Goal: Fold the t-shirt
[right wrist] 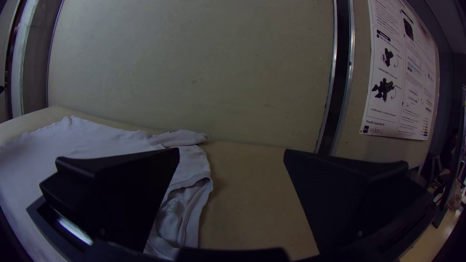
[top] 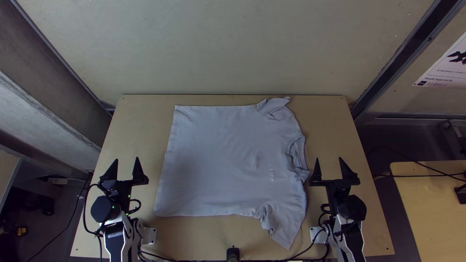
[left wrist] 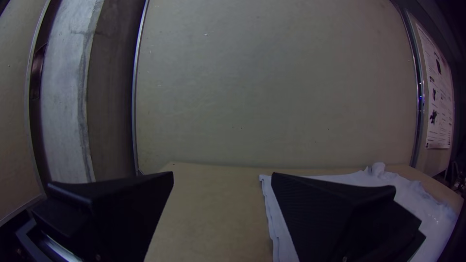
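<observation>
A: Tool state, please.
B: Left tool (top: 126,159): fingers set wide apart. It stands by the left side of the table (top: 330,119), beyond the shirt's hem. In its wrist view, bare wood lies between the two fingers.
A: And the other?
B: Right tool (top: 329,159): fingers likewise wide apart. From where I stand it is just beside the collar side of the cloth.
A: Position of the t-shirt (top: 218,160)?
B: Middle of the table, between the tools. Spread out, body mostly smooth, hem toward the left arm, collar (top: 295,151) toward the right.
A: Sleeves?
B: Near sleeve (top: 286,225) points toward the table's near edge, creased where it meets the body. Far sleeve (top: 275,105) is rumpled and partly turned over, its tip close to the far edge. The collar opening is crumpled too; the right wrist view agrees.
A: Other markings?
B: Small pale marks on the cloth, near the collar.
A: Surroundings?
B: Plain wall (top: 228,48) behind the table; a printed poster (right wrist: 398,73) on the right.
</observation>
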Available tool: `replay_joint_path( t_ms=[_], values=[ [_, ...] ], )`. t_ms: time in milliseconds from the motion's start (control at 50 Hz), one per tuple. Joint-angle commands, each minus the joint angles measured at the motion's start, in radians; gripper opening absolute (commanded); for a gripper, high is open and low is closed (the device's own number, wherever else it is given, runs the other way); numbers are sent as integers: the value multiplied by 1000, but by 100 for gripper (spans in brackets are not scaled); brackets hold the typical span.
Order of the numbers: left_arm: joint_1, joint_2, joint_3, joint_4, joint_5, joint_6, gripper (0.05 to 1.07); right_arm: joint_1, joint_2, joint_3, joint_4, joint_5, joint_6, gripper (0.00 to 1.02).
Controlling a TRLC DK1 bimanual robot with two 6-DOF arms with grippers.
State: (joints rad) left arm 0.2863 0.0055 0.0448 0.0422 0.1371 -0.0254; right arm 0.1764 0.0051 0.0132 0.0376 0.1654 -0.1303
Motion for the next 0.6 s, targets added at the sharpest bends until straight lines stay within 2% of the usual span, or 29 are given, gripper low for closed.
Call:
replay_joint_path(
  t_ms=[0,580],
  values=[
    [5,-6,-45,-21,-1,4,102,6,-8,-10,-11,2,14,99],
    [-6,-6,-45,-21,-1,-19,102,6,-8,-10,-11,2,14,99]
  ],
)
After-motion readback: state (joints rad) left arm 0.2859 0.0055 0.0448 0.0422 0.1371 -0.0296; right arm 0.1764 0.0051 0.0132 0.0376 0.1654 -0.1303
